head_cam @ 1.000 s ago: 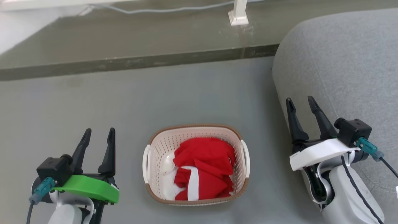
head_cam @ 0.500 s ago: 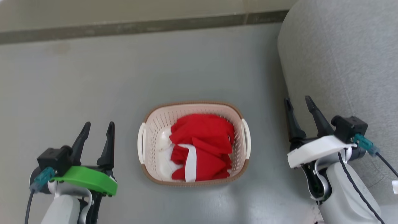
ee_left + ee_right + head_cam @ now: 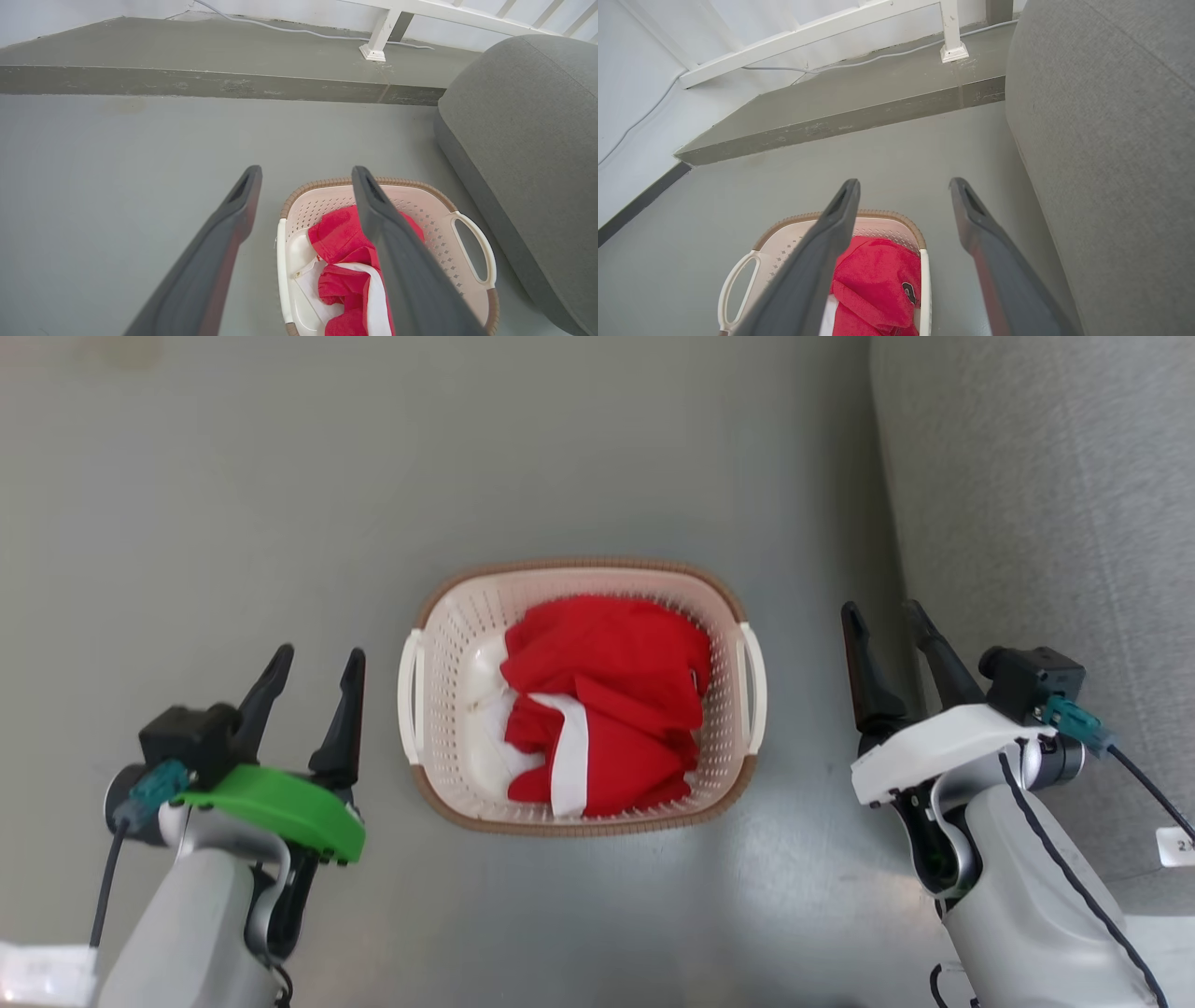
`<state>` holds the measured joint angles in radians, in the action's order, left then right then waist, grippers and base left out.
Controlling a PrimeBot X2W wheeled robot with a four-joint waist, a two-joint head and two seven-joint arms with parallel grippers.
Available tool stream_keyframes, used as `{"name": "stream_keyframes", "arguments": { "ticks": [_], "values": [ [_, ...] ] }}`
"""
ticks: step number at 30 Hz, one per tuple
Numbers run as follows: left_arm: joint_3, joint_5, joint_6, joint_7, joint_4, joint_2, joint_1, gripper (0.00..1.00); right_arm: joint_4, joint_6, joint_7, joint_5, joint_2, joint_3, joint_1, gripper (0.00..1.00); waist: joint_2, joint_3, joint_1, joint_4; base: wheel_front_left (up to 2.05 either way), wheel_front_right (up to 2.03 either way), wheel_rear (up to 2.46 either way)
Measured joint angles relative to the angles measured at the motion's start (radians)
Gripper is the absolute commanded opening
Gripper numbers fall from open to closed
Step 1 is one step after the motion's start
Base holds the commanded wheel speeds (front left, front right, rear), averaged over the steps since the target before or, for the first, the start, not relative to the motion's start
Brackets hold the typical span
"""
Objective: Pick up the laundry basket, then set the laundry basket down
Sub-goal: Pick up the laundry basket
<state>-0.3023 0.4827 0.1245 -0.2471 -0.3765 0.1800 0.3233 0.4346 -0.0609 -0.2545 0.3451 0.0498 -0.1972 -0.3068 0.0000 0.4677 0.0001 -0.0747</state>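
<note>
Cream-white plastic, perforated, with a brown woven-look rim: the laundry basket (image 3: 579,563) stands upright on the grey floor (image 3: 233,504), mouth facing up, midway between the two grippers; its long axis runs left to right across the head view, so that one white side handle (image 3: 408,695) faces the left gripper and the other handle (image 3: 754,686) faces the right. A crumpled red garment (image 3: 616,672) with a white band fills most of the interior; a patch of white cloth (image 3: 485,747) shows beneath it on the left side.

Left gripper (image 3: 317,656): green-collared, fingers spread apart, holding nothing and touching nothing; it sits near the left handle but clear of it, fingers pointing up the head view. In the left wrist view the basket lies beyond and to the right of the fingers.

Right gripper (image 3: 878,609): white-collared, fingers likewise parted, empty and free of contact; it stands farther from its handle than the left gripper does from its own, beside the grey upholstered seat (image 3: 1027,504). In the right wrist view the basket lies below and to the left of the fingers.
</note>
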Motion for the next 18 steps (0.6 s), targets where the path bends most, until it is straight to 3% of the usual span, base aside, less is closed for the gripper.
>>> {"name": "stream_keyframes", "arguments": {
  "ticks": [18],
  "values": [
    [-0.132,0.072,0.0,0.057,-0.167,0.032,0.212,1.0,0.256,0.001,0.003,0.051,0.002,-0.058,-0.159,1.0,0.0,0.204,0.0,0.012,0.0,0.0,0.0]
  ]
}}
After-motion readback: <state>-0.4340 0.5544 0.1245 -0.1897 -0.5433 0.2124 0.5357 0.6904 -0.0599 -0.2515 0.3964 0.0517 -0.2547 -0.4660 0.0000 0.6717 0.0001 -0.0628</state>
